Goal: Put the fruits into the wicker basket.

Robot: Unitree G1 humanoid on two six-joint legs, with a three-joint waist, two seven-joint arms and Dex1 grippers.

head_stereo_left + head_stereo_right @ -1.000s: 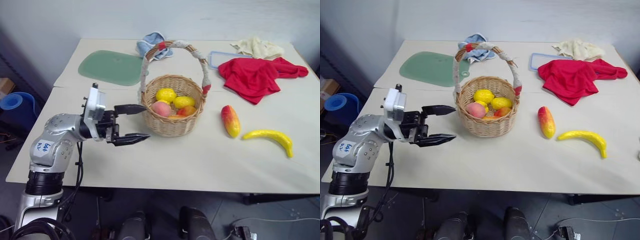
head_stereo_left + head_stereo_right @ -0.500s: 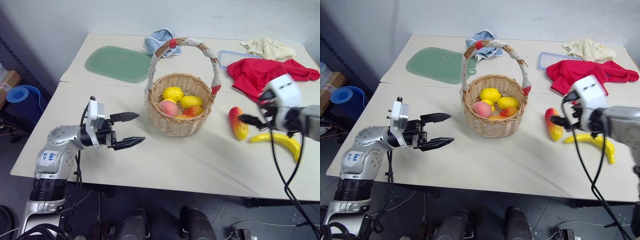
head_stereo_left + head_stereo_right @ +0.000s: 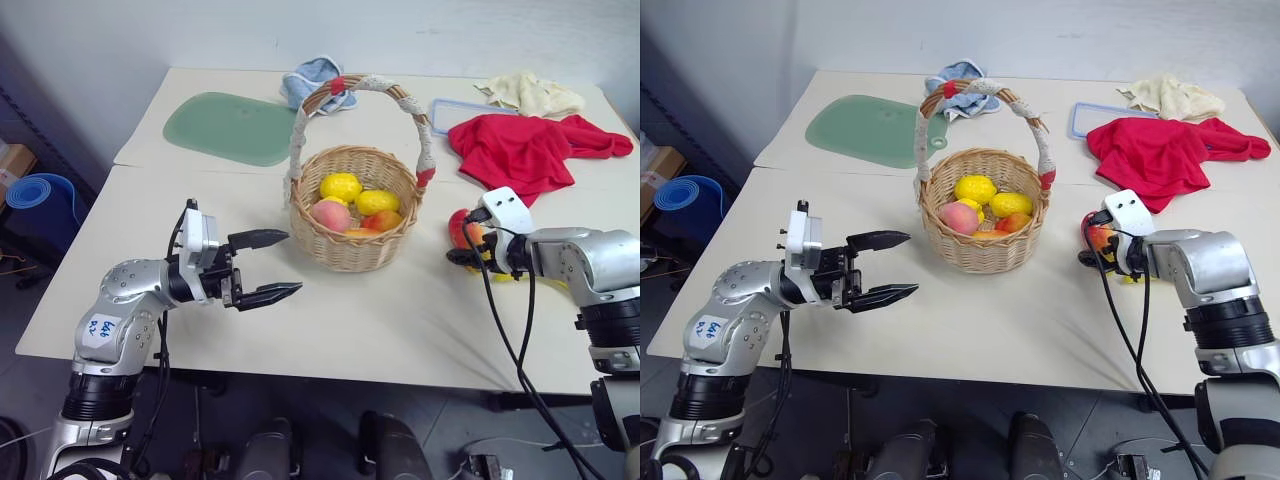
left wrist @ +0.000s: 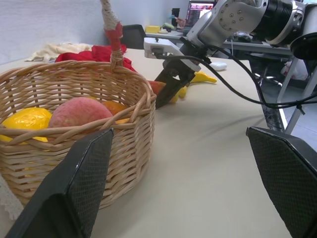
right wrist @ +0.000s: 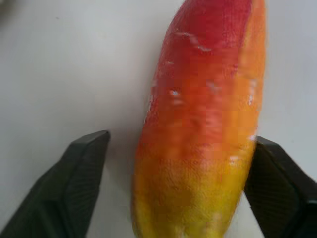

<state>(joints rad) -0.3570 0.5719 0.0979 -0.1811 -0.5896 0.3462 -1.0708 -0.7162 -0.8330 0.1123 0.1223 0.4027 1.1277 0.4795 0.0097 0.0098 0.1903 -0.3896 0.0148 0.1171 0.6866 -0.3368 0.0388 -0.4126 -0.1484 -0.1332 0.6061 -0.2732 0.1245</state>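
The oblong red-and-yellow mango (image 5: 198,129) lies on the pale table (image 3: 380,320) just right of the round woven wicker basket (image 3: 352,215); the right gripper (image 5: 181,186) straddles it, fingers apart, one finger (image 5: 81,183) clear of the fruit, the other at its edge, contact hard to judge; the curved yellow banana (image 4: 200,77) is mostly hidden behind that arm; yellow lemons (image 3: 340,187) and a pink peach (image 3: 332,214) sit inside the basket; the left gripper (image 3: 262,268) hovers left of the basket, jaws spread wide, empty.
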